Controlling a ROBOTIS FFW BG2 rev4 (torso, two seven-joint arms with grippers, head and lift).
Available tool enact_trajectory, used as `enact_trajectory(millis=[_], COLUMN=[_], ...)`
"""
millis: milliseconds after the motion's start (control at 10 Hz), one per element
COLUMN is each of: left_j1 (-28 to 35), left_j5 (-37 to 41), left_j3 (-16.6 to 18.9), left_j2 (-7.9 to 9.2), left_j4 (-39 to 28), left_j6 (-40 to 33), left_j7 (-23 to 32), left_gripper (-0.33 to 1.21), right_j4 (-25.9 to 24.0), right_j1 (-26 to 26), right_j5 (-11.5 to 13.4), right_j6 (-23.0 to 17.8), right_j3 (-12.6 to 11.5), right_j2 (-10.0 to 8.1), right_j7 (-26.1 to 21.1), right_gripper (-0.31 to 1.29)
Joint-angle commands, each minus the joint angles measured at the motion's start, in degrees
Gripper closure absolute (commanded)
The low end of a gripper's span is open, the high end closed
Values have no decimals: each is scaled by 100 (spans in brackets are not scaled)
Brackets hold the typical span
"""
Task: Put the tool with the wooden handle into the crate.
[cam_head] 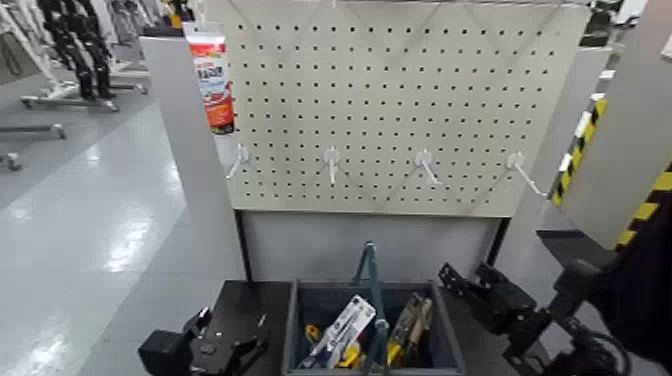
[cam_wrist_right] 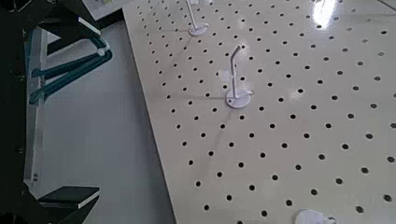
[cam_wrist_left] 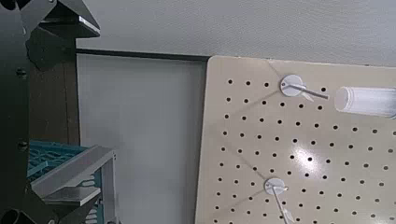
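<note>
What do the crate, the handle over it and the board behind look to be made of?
Crate: probably molded plastic, teal with a grey rim, judging by its slotted walls.
Handle: smooth teal, likely plastic, though painted metal is possible.
Board: seemingly coated sheet metal, cream, with regular punched holes and a glossy highlight in the wrist views; painted hardboard isn't ruled out.

Both arms reach in low from the sides. Left hand (cam_head: 233, 335) is down at the left, its fingers spread wide apart, nothing between them. Right hand (cam_head: 468, 285) sits a bit higher on its side, fingers pretty much wide open too, also empty.
</note>
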Motion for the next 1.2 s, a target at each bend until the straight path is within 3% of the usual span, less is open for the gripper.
enact_trajectory(millis=[100,300,500,600,1200], left_j1=[9,18,35,35,53], left_j5=[0,0,0,0,0], left_j3=[9,9,17,26,35], left_j2=[1,9,9,9,9], left_j4=[-9,-18,-27,-27,-35], left_j6=[0,0,0,0,-18], left_j7=[-9,-9,-18,-18,-26], left_gripper=[11,11,11,11,11], right_j4=[-871,-1276,-1425,-1504,-1399], right_j1=[487,813,1173,1314,1806], right_j5=[915,1266,1574,1706,2189], right_j6=[-50,-111,-568,-594,-1386], right_j3=[-124,-212,-238,-291,-124], right_j2=[127,188,312,364,593], right_j7=[-703,-1001,-1327,-1388,-1713], right_gripper=[12,12,14,14,13])
